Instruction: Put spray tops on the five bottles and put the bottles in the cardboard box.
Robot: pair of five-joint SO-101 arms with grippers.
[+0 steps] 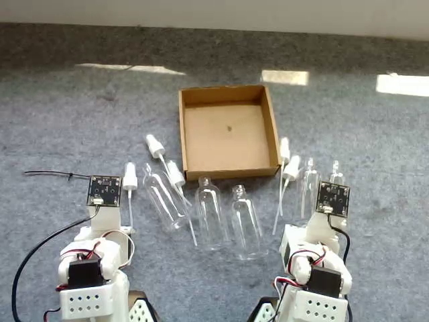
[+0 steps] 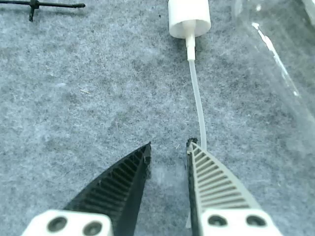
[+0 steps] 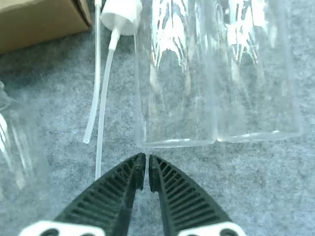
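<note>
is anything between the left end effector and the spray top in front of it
Nothing visible does. The spray top lies on the carpet ahead of the left end effector, its tube running back toward it; a clear bottle lies off to one side.

I see shallow brown cardboard box (image 1: 182, 134), open, mid-table. Five clear uncapped bottles lie on sides near it, necks toward box: left bottle (image 1: 163, 196) tilted; centre bottle (image 1: 210, 215) beside next bottle (image 1: 245, 221); right bottle (image 1: 308, 184) touching outer bottle (image 1: 335, 176). White spray tops with thin tubes lie loose: far-left top (image 1: 129, 178), upper top (image 1: 155, 144), lower top (image 1: 175, 173), corner top (image 1: 284, 149), neighbouring top (image 1: 291, 168).
</note>
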